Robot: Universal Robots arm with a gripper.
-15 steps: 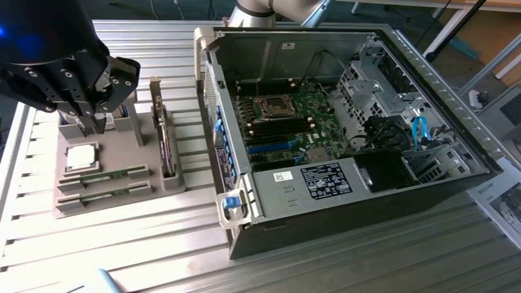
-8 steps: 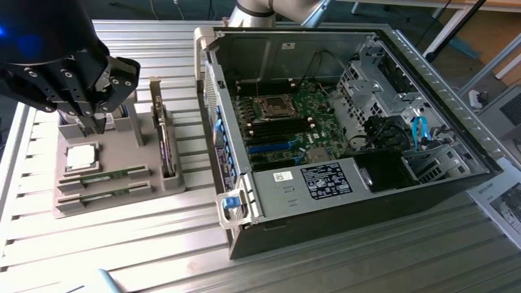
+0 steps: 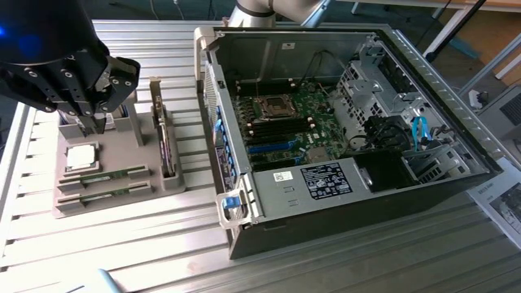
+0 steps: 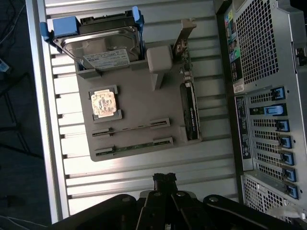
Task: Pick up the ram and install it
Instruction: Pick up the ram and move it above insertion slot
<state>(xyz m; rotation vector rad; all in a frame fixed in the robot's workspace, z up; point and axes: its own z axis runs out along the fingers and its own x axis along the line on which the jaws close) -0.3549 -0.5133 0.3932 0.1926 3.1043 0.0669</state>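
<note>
The gripper [image 3: 91, 127], dark and bulky in the upper left of the exterior view, hangs over the far end of a grey tray [image 3: 82, 211]. Whether its jaws are apart or together cannot be told, and it holds nothing.

The tray rests on a slatted aluminium table [image 3: 122, 259]. The ram [image 3: 106, 177] stands on its long edge in a slot at the tray's near end, left of centre in the frame. A second identical stick [image 3: 106, 195] stands in the next slot, just beside it and nearer the lower edge. Above these sits the square silver processor chip [image 3: 82, 157]. An expansion card [image 3: 167, 146] stands on edge along the tray's right side. In the wrist view, a hard drive [image 4: 103, 45] in a blue carrier sits in the tray, and its white label is too small to read.

To the right, the computer case [image 3: 456, 131] lies open. A black label [image 3: 326, 181] carries white print that is not legible. Deeper inside, the motherboard [image 3: 297, 131] shows black memory slots [image 3: 281, 128] and a processor socket [image 3: 273, 107]
</note>
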